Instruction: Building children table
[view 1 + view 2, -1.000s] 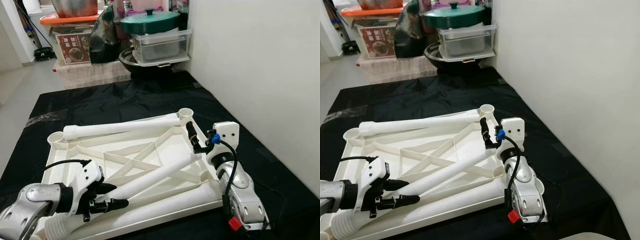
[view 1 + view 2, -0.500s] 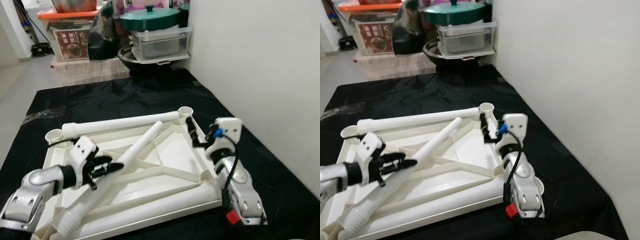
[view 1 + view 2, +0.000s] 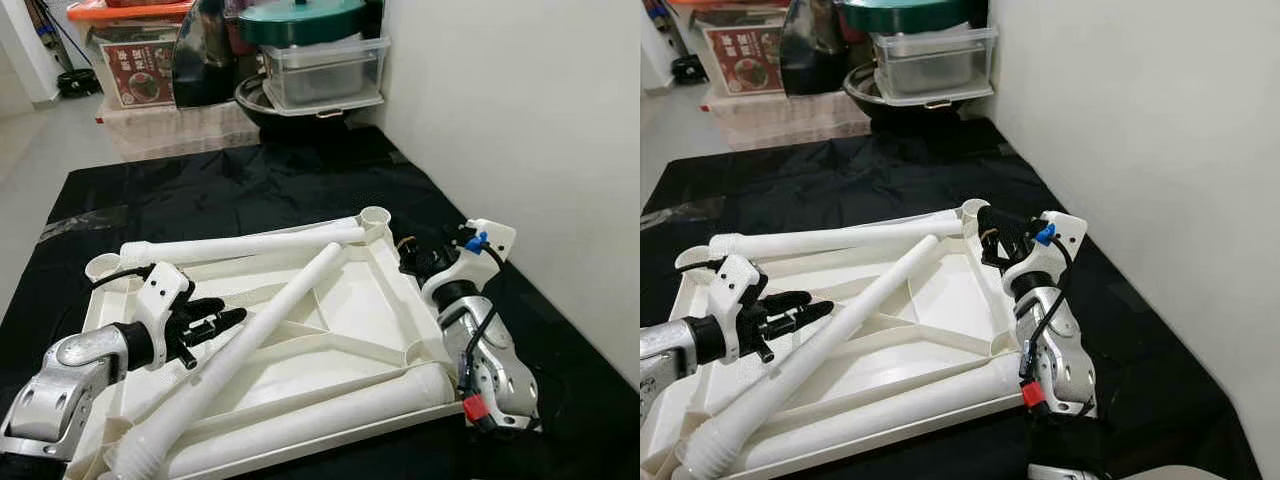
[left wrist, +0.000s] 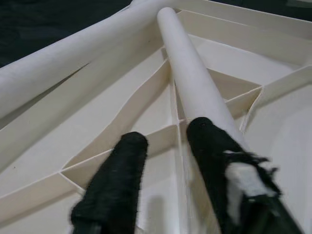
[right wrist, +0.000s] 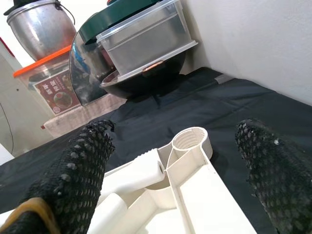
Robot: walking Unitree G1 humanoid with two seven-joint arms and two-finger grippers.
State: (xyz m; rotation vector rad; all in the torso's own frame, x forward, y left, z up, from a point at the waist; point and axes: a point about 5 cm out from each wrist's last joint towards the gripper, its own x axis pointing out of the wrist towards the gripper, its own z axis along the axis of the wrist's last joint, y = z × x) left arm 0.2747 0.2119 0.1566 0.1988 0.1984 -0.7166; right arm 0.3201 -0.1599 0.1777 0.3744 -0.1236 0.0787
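Assembly looks to be at the leg-fitting step. From the left eye view we see the upturned white tabletop [image 3: 330,330] lying underside-up on a black sheet [image 3: 250,185] on a table, with three loose legs on it: one along the far rim [image 3: 240,246], one along the near rim [image 3: 320,422], and a diagonal leg [image 3: 255,345] running from seven o'clock up toward one o'clock. Our left end effector [image 3: 215,325] sits at about nine o'clock, just beside the diagonal leg, fingers parted and gripping nothing. Our right end effector [image 3: 415,262] hovers at about two o'clock, close to the threaded corner socket [image 3: 374,216].

In the right eye view the same layout holds, and the diagonal leg's far tip stops near that socket without entering it. We judge the next move to be taking hold of this leg, standing it up and seating its threaded end in a socket.

From the left wrist view we see what the head cannot: one finger [image 4: 214,146] seems to rest against the leg while the other [image 4: 114,180] stands apart over the ribs; whether they truly touch is hard to tell.

From the right wrist view we look between two widely spread fingers [image 5: 73,165] straight at the socket's threads, with stacked pots and containers [image 5: 141,39] beyond.
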